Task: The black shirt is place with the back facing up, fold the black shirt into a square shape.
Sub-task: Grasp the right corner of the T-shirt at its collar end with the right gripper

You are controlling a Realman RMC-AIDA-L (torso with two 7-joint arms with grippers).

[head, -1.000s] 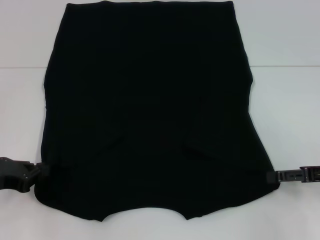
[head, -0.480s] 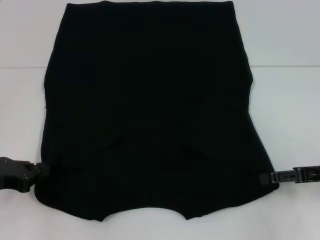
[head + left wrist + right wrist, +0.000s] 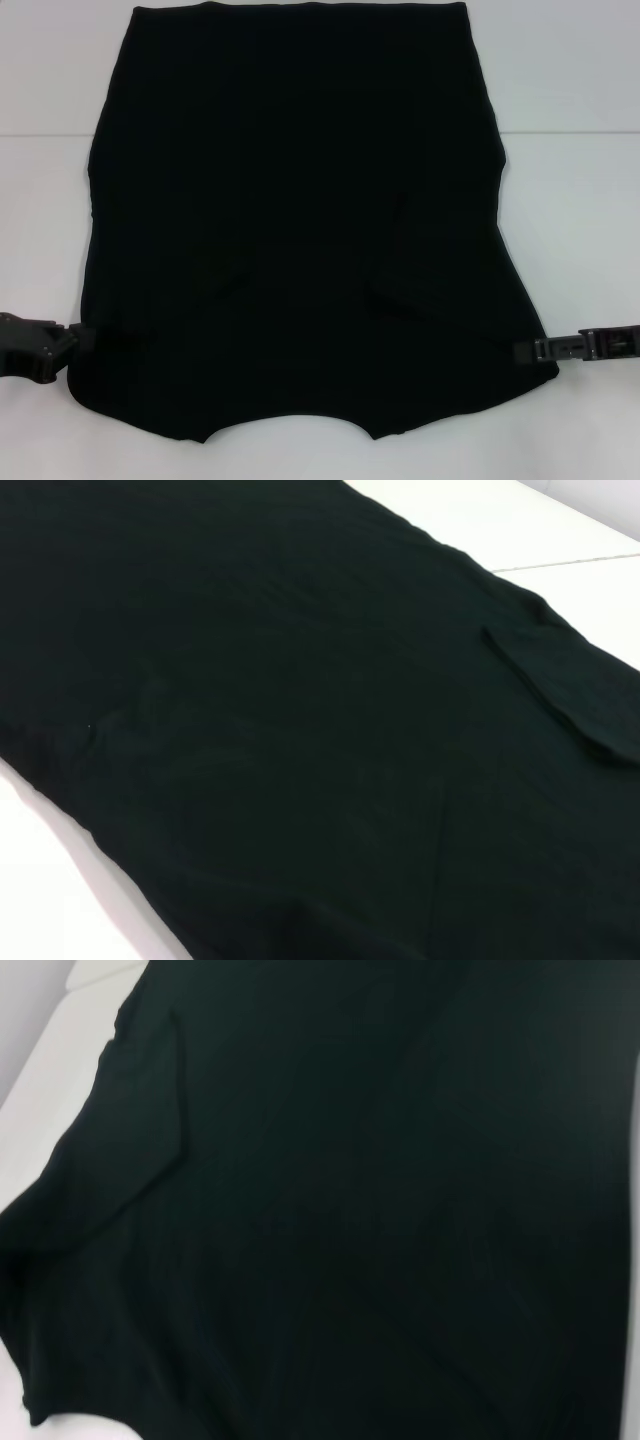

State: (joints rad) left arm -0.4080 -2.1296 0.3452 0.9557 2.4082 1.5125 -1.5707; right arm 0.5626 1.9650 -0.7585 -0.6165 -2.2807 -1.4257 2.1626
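The right gripper has advanced inward along the near right shoulder of the black shirt over the last second, its tip now further in over the cloth where it earlier just overlapped the edge; the left gripper has barely shifted and remains at the near left shoulder edge. Judgement: both arms are settling into a matched hold at the shoulder corners, preparatory to lifting the collar end over toward the hem; no fold is yet made. Whether either pincer is wide, narrow or clamped on fabric cannot be told, as the black fingers merge with the black cloth. The shirt lies flat on the white table, spread across its centre, collar notch at the near edge, straight hem at the far edge, sleeves already turned inward so the outline is a tapered panel. The material is matte, soft knit, with shallow creases near the middle and a folded-in sleeve flap visible in the left wrist view. No lettering shows. The table surface is smooth, with a faint seam line.
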